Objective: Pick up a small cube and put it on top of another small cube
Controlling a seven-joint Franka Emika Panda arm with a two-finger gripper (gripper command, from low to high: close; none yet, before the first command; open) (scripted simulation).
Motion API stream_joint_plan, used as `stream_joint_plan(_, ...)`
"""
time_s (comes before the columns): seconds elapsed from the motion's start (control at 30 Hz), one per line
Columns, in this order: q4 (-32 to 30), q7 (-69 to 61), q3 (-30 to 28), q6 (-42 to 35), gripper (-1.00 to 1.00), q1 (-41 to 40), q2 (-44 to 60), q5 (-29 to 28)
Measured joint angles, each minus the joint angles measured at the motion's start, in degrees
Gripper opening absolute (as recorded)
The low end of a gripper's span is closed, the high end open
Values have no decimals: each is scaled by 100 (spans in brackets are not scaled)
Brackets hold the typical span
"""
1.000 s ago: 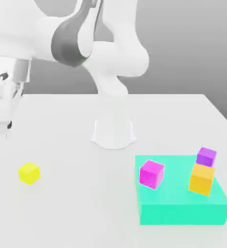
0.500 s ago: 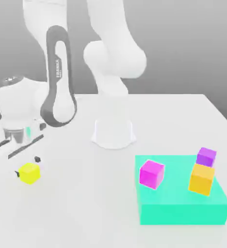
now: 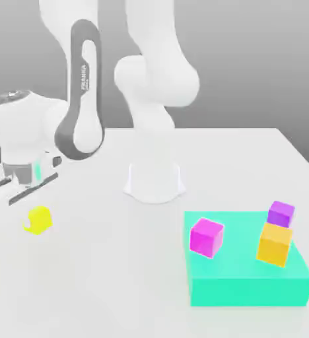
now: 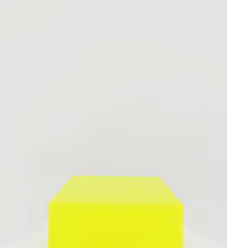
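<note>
Pale tabletop [image 3: 84, 277], near its edge at the exterior view's left: the gripper [image 3: 26, 193] has closed fully on the small yellow cube [image 3: 37, 220], so lifting it toward the cubes on the teal block [image 3: 249, 287] seems next.

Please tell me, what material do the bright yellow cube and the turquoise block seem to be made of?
The bright yellow cube looks like smooth matte plastic or painted wood: flat, even colour, sharp edges, no grain and no shine. The turquoise block looks the same kind, a uniform matte solid with crisp edges and no reflections. Since this is a rendered scene, the true material stays open.
</note>
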Motion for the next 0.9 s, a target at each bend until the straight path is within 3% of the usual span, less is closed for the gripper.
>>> stream_joint_plan(0.3, 657, -1718, 1187, -1243, -100, 2275, -682, 287)
stream_joint_plan(0.6, 1177, -3262, 2505, -2259, -100, 4053, -1173, 601)
stream_joint_plan(0.8, 1188, -3201, 2915, -1542, -100, 4417, -348, 50)
stream_joint_plan(0.83, 1168, -3157, 2910, -1434, 100, 4431, -253, -13)
stream_joint_plan(0.9, 1168, -3157, 2910, -1434, 100, 4434, -253, -13)
